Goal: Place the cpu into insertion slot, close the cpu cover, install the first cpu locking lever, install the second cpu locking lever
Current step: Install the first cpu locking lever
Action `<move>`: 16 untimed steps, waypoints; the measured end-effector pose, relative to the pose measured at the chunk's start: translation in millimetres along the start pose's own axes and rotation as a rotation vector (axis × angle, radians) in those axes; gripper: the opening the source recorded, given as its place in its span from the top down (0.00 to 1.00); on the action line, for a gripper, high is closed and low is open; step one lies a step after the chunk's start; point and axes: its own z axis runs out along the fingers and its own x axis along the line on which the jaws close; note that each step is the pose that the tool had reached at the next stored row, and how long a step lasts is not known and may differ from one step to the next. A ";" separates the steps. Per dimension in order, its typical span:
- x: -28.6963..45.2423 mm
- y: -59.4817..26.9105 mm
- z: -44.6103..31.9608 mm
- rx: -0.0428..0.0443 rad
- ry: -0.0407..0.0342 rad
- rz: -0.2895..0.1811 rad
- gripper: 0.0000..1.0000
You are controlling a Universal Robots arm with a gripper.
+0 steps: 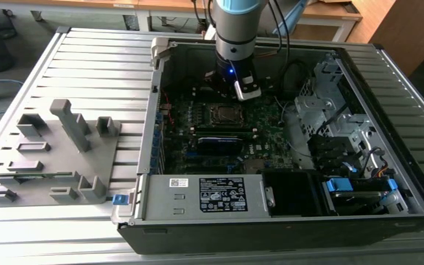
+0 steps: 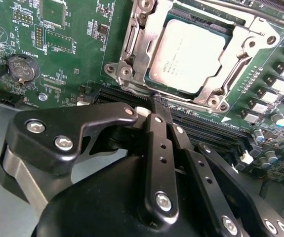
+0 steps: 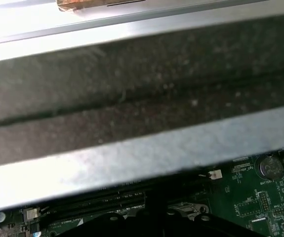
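One claw (image 2: 156, 106), fingers pressed together and empty, hangs just beside the socket (image 2: 132, 44). Beyond it the chip (image 2: 191, 52) lies seated under the metal cover (image 2: 238, 42): light, stiff, fragile; likely best held by its edges.

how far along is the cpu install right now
Done: the cpu sits in the insertion slot, and the cpu cover lies closed over its edges. In hand: the gripper has its fingers together, holding nothing, just beside the socket over the black memory slots. Left: the locking levers; from these views I cannot tell whether either one is latched.
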 end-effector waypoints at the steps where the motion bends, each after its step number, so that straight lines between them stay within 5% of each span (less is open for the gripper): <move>1: 0.0 -0.1 0.4 -0.0005 0.0000 0.000 0.90; 7: 0.1 -0.3 1.9 -0.0044 0.0008 0.000 0.90; 11: 0.1 -0.2 1.7 -0.0191 0.0038 0.002 0.90; 16: -0.4 1.4 -6.4 -0.0206 0.0040 0.002 0.90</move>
